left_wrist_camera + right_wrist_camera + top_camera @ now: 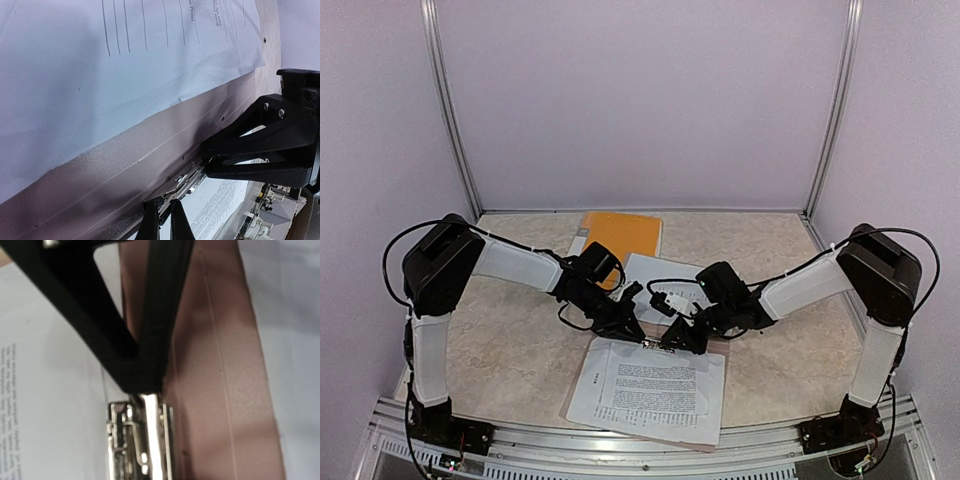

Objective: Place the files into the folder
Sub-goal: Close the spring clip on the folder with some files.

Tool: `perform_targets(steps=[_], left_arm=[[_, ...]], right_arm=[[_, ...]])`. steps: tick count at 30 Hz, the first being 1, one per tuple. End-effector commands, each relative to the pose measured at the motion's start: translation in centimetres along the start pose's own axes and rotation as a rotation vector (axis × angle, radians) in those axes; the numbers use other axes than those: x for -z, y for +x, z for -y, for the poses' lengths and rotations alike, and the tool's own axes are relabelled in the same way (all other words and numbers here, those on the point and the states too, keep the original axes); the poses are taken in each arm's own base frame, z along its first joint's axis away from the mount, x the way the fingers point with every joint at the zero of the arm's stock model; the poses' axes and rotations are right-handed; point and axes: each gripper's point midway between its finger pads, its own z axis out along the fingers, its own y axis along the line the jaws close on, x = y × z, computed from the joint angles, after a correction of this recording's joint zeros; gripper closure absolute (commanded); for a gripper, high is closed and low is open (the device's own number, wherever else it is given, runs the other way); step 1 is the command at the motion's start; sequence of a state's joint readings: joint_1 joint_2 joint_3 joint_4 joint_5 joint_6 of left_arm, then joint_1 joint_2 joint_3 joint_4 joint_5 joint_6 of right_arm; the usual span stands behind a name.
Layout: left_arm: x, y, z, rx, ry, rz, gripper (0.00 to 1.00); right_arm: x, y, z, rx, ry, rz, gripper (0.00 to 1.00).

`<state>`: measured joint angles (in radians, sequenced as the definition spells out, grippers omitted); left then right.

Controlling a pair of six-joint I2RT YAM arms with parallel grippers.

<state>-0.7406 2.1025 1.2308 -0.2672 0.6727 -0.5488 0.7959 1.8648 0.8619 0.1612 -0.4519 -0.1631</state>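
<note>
I see my left fingers (pixel 150 226), pressed together, and right fingers (pixel 235 136), pinching the metal clip (pixel 136 440) of the folder (pixel 150 165), meeting at the far edge of the files (pixel 655 385) on the surface (pixel 520 340).

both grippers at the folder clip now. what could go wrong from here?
1. The left gripper and right gripper crowd the same metal clip, fingertips almost touching; they may collide.
2. The right gripper pinches only the clip's lever tip; it could slip off and snap back.
3. The printed sheet lies on the taupe folder cover, seemingly unclamped; it could shift or crease.
</note>
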Motion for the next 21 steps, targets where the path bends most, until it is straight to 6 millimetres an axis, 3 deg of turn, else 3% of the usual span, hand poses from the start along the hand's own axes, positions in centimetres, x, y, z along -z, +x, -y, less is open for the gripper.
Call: perform_targets(steps=[1,21], left_arm=[[0.2,12.0,-19.1,0.296,-0.741,-0.267,1.0],[-0.2,15.2,-21.5,0.351,-0.791,-0.346,1.0]], right_arm=[[-0.4,8.0,-0.7,-0.097,0.015,-0.262,0.89],[-0.6,7.9,-0.8,-0.105,0.008,-0.28,0.9]])
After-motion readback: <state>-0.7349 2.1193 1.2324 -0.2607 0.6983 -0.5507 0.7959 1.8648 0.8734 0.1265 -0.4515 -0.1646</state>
